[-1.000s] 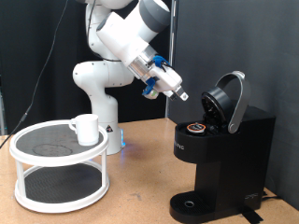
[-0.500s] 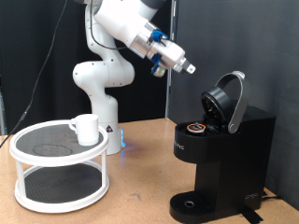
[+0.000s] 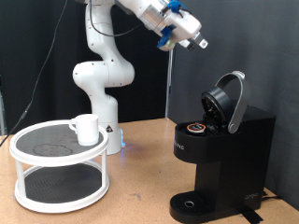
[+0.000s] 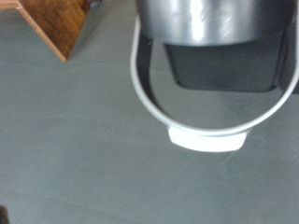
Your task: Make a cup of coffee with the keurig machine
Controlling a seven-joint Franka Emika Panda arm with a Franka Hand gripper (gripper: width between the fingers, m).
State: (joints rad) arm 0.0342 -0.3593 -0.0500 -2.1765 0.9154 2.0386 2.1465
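One pod point(image 3: 195, 128) sits in the open chamber of the keurig machine point(image 3: 224, 154), whose lid point(image 3: 229, 99) is hinged up. We see the end effector point(image 3: 202, 43) raised high above the machine, holding nothing; its fingers are open. We find the cup point(image 3: 85, 129) on the white two-tier stand point(image 3: 58, 168) on the table point(image 3: 140, 187), well apart from the machine.
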